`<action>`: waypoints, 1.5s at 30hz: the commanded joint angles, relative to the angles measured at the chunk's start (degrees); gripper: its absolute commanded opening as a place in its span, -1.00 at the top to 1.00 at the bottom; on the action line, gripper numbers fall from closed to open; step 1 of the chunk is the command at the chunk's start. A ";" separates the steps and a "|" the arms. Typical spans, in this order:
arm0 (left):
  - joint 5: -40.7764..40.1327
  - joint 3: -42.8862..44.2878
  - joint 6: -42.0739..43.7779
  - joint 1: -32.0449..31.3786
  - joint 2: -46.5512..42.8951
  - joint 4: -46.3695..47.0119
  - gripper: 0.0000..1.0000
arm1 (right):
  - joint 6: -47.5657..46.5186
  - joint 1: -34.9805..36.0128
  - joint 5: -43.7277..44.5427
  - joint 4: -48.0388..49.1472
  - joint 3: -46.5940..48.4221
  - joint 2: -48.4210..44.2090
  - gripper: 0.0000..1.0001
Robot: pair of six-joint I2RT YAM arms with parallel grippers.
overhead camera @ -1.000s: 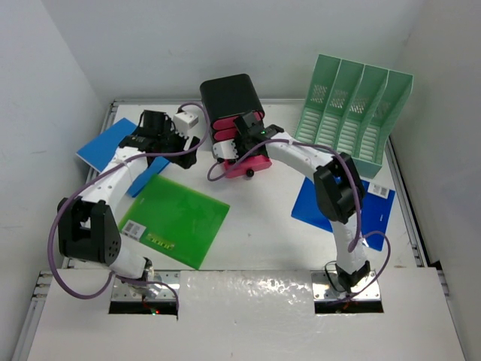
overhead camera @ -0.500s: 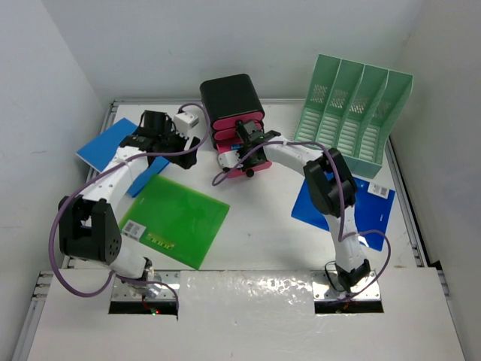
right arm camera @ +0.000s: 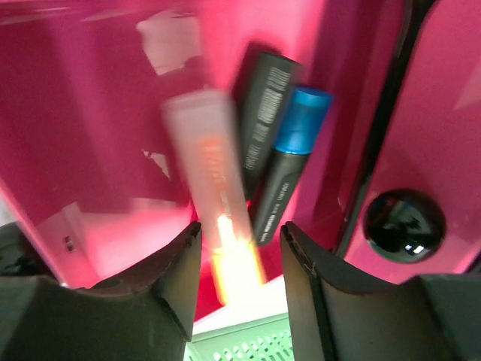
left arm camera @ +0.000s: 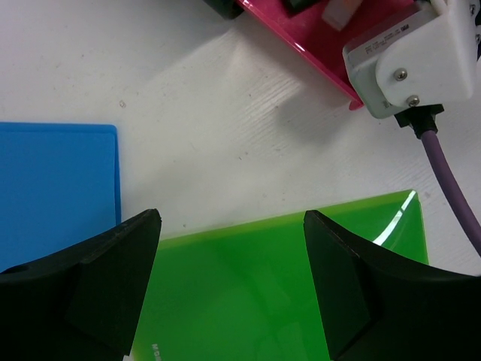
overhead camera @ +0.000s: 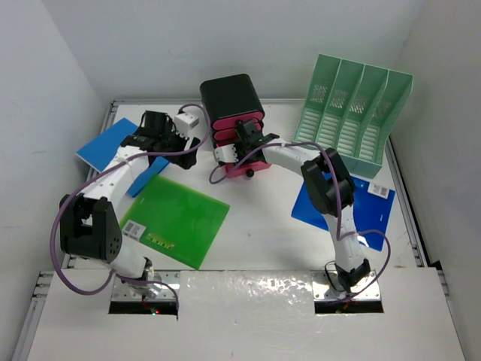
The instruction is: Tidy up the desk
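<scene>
While the right tool (right arm camera: 239, 229) hangs over the pulled-out pink drawer (right arm camera: 90, 120), its jaws stand apart and touch nothing. An orange highlighter (right arm camera: 214, 180) shows blurred in the gap, free on both sides, so I judge it released and dropping in. Beneath it lie a dark marker (right arm camera: 264, 105) and a blue-capped marker (right arm camera: 291, 162), already in the drawer. The step in hand seems to be the putting of pens into the drawer unit (overhead camera: 229, 98). The next move, I think, calls for lifting this tool straight up, then pushing the drawer front with its black knob (right arm camera: 403, 223) to close it. The drawer walls are close on both sides, so there is little room for sideways motion. The left tool (left arm camera: 229, 226) is wide open and empty, above the edge of the green folder (overhead camera: 176, 218) and near a blue folder (overhead camera: 105, 143). The surface (overhead camera: 255, 226) lies under everything and is bare in the middle, which gives room. A second blue folder (overhead camera: 342, 207) and the green file rack (overhead camera: 353, 113) sit at the right, close to the rail, where an elbow must take care
</scene>
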 commanded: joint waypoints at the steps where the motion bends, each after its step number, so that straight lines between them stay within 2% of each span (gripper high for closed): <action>1: 0.04 0.15 0.15 0.56 -0.06 1.96 -0.50 | 1.14 -0.16 0.21 4.50 -0.85 -2.71 0.09; 2: 0.12 0.15 0.15 0.56 0.03 1.87 -0.51 | 1.50 -0.16 0.20 6.16 -2.08 -3.85 0.08; 3: 0.30 0.24 0.15 0.56 0.20 1.70 -0.50 | 1.94 -0.16 0.20 7.05 -2.52 -4.47 -0.03; 8: 0.39 0.50 0.15 0.47 0.82 1.35 -0.51 | 8.25 -0.16 -1.29 14.32 -6.03 -9.22 -0.05; 10: 0.48 0.50 0.15 0.56 0.82 1.26 -0.51 | 15.62 -0.07 -1.64 17.50 -7.27 -12.55 -0.17; 11: 0.56 0.50 0.24 0.56 0.82 1.17 -0.51 | 18.35 -0.16 -1.82 21.08 -8.75 -13.78 -0.18; 16: 0.65 0.59 0.24 0.56 0.91 1.17 -0.51 | 31.10 -0.07 -8.83 26.55 -16.57 -21.95 -0.28; 20: 0.92 0.68 0.15 0.56 0.82 0.99 -0.50 | 40.50 -0.16 -7.19 29.56 -20.72 -24.69 -0.28; 22: 1.09 0.68 0.15 0.56 0.64 0.91 -0.51 | 49.80 -0.16 -4.20 27.64 -20.55 -25.04 -0.28; 23: 1.27 0.68 0.24 0.56 0.56 0.91 -0.51 | 58.98 -0.16 -3.32 26.58 -20.37 -25.31 -0.26; 24: 1.18 0.59 0.24 0.56 0.56 0.91 -0.51 | 63.94 -0.07 0.00 25.26 -20.28 -25.48 -0.23; 26: 1.18 0.59 0.24 0.56 0.47 0.91 -0.51 | 73.69 0.02 3.01 22.88 -22.29 -26.18 -0.11; 27: 1.18 0.59 0.24 0.56 0.56 0.99 -0.51 | 79.66 0.71 4.23 24.79 -26.31 -26.62 -0.06; 29: 1.27 0.59 0.24 0.56 0.73 0.99 -0.51 | 84.09 2.03 7.83 29.62 -31.68 -28.11 -0.05; 31: 1.44 0.50 0.24 0.56 0.91 0.99 -0.50 | 88.04 3.53 12.41 35.96 -38.11 -28.56 -0.08; 34: 1.44 0.59 0.32 0.56 1.08 0.91 -0.51 | 90.79 3.97 12.25 39.83 -41.64 -27.78 -0.18; 41: 1.18 0.59 0.24 0.56 1.35 0.91 -0.51 | 92.55 4.06 10.57 39.66 -37.87 -18.99 -0.21; 44: 1.00 0.59 0.32 0.56 1.35 0.82 -0.51 | 92.29 3.97 14.34 39.93 -36.11 -16.53 -0.13; 45: 1.00 0.59 0.33 0.56 1.17 0.82 -0.51 | 91.77 3.97 16.70 40.28 -35.84 -16.08 -0.04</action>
